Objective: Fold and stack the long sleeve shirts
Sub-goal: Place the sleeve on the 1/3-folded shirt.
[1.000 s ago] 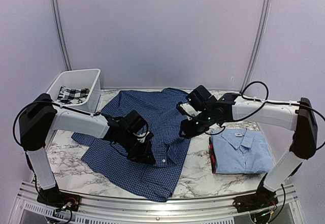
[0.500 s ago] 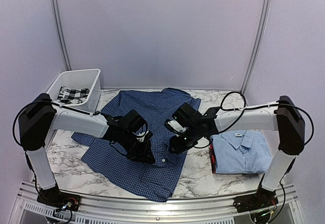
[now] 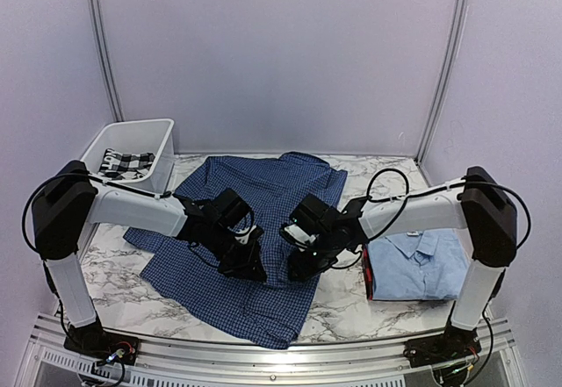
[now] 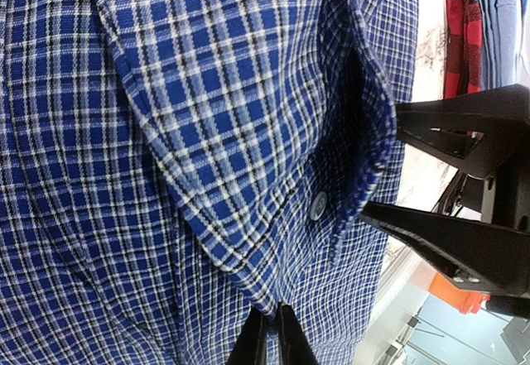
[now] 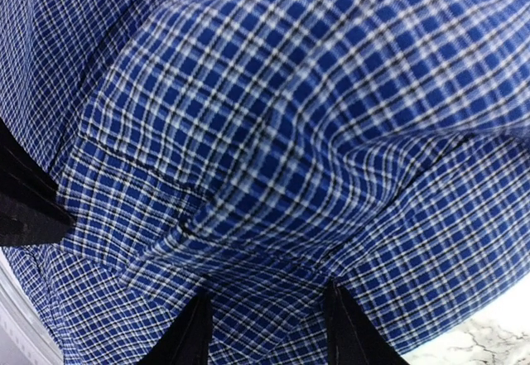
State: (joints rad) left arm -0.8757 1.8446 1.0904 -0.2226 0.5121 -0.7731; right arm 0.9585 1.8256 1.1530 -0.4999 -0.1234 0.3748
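The dark blue checked shirt (image 3: pixel 255 220) lies spread on the marble table. It fills the left wrist view (image 4: pixel 207 133) and the right wrist view (image 5: pixel 273 133). My left gripper (image 3: pixel 252 270) is shut on a fold of this shirt near a button (image 4: pixel 318 205), its fingertips (image 4: pixel 263 336) pinching the cloth. My right gripper (image 3: pixel 297 268) is open, its fingers (image 5: pixel 192 332) pressed down on the shirt close beside the left gripper. The light blue shirt (image 3: pixel 420 261) lies folded at the right.
A white bin (image 3: pixel 132 152) with a black-and-white checked cloth (image 3: pixel 123 162) stands at the back left. A red cloth (image 3: pixel 366 268) shows under the light blue shirt's left edge. The table's front rail (image 3: pixel 263 356) runs along the near edge.
My right arm has swung left and down from above the shirt's right side to land on the shirt next to my left gripper. My left gripper has barely moved.
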